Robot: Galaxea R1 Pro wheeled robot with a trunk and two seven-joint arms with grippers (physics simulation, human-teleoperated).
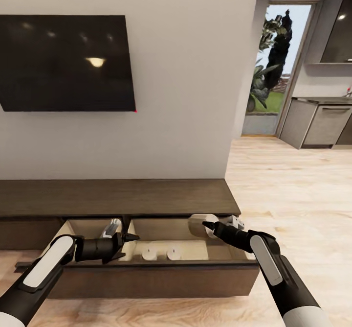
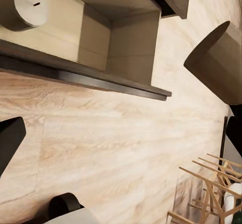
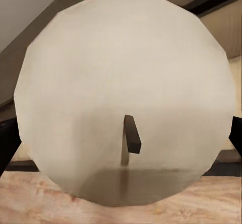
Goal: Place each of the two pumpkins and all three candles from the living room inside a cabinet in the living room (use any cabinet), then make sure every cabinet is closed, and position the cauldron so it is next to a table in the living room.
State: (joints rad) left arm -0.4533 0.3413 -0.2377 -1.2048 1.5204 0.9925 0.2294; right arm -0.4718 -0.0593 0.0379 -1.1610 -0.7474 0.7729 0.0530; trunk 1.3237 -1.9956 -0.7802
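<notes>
Two candles stand upright side by side in the open drawer of the cabinet, low in the centre of the head view. A third candle sits clamped between the fingers of the right gripper, lying sideways above the drawer's right part; the right wrist view looks straight at its round top and dark wick. The left gripper hovers over the drawer's left part, its fingers spread apart with nothing between them. A dark TV hangs on the wall in the upper left.
</notes>
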